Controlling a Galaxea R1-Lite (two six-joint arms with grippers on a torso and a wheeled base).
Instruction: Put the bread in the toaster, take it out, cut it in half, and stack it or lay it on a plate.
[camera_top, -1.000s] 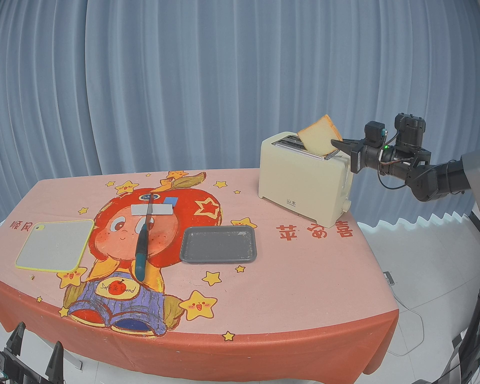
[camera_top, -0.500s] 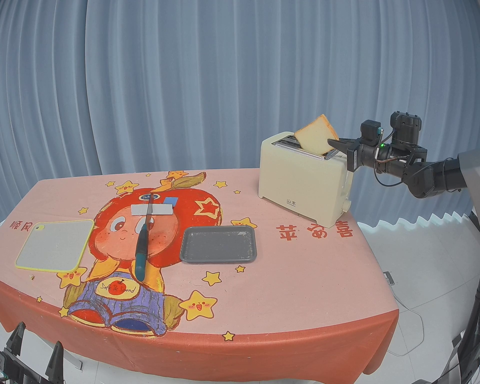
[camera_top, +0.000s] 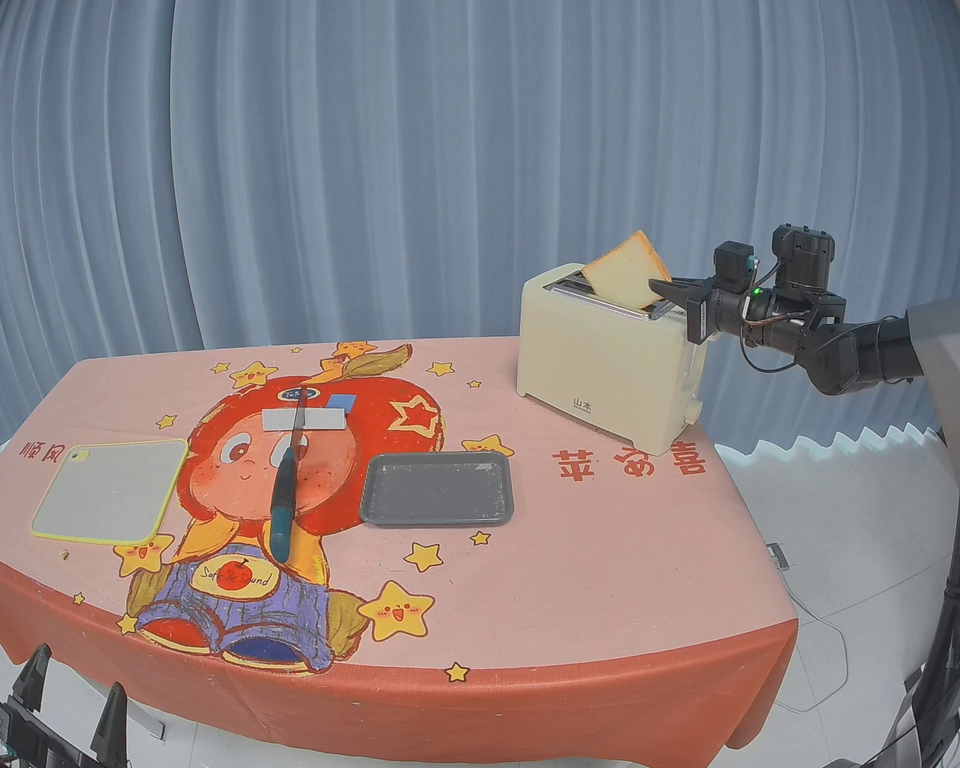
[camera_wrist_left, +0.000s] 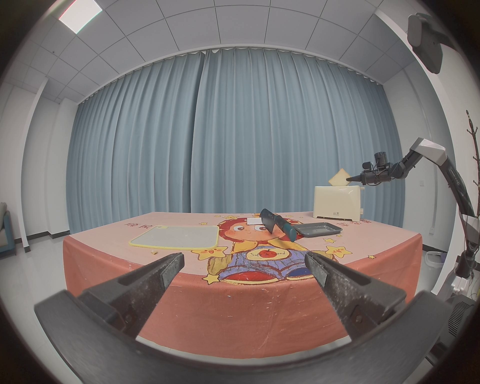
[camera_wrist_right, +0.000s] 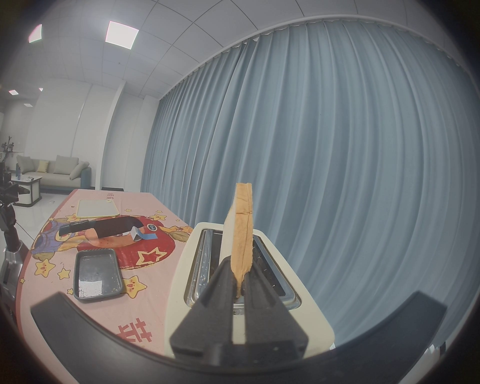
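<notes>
Your right gripper (camera_top: 665, 292) is pinching the bread (camera_top: 625, 272) by its right edge with its jaws, over the toaster (camera_top: 600, 370) at the tabletop's far right. The slice is standing on edge, one corner pointing up, lining up with the slot and seemingly barely inside. Toasting, cutting and plating are lying ahead. Your left gripper (camera_wrist_left: 245, 280) is holding its jaws spread.

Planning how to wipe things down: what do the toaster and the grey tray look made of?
Toaster: cream body, probably plastic or painted metal, smooth with soft sheen; slot surrounds look like shiny bare metal. Grey tray: likely plastic or coated metal; its floor shows glossy reflections.
</notes>
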